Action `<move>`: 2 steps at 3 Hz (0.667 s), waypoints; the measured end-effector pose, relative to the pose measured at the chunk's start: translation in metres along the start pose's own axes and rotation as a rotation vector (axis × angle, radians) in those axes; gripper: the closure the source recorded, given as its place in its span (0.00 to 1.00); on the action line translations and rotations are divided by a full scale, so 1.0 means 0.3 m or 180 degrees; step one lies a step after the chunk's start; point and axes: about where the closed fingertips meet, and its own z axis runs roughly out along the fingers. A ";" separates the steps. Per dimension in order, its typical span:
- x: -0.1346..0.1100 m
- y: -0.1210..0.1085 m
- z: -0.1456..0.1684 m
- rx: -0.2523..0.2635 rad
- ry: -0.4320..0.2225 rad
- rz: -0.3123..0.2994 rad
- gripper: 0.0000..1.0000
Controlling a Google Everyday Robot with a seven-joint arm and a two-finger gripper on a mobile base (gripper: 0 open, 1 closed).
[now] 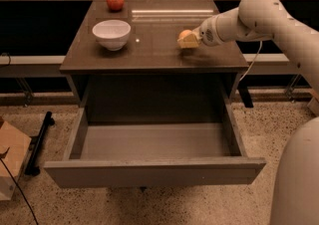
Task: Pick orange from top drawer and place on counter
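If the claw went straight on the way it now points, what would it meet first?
Probably the counter: the claw, opening around the orange, points toward the picture's left and slightly down over it. The white bowl sits farther along, a little off that line, though depth is unclear.

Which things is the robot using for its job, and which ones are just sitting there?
For the job:
orange, in the opening gripper above the right side of the counter
top drawer, pulled open

Just sitting there:
white bowl on the counter's left side
red apple at the counter's back
cardboard box on the floor
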 end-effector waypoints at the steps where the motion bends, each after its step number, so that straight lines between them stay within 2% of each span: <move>1: 0.032 -0.029 0.027 0.0087 0.0100 0.0078 0.40; 2: 0.038 -0.040 0.029 0.0088 0.0137 0.0096 0.16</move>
